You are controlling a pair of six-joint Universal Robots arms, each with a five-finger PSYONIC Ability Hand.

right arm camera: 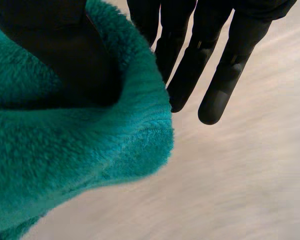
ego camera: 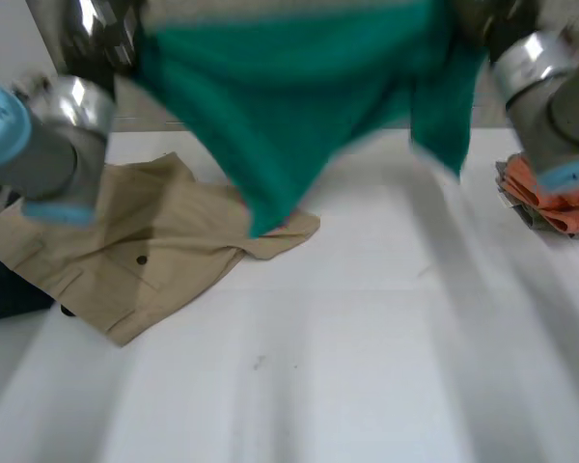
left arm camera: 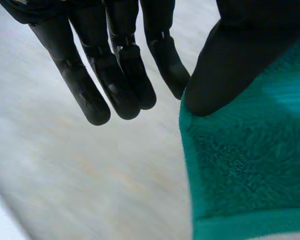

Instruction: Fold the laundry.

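A: Bright overall, we'd say. Even light from above, tabletop (ego camera: 367,367) reads near white.
B: Agreed. Soft shadow under the green towel (ego camera: 289,106), falling on the tan trousers (ego camera: 125,260).
A: Glare on metal joints of left arm (ego camera: 77,106) & right arm (ego camera: 536,63).
B: Wrist views: left hand (left arm camera: 110,65) & right hand (right arm camera: 210,55) look nearly black vs. pale bkgd. We get the towel's pile well lit.

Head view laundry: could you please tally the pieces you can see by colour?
Green towel: 1
Tan garment: 1
Orange cloth: 1
Dark item, kind unclear: 1
Grey-green cloth: 1
Total: 5
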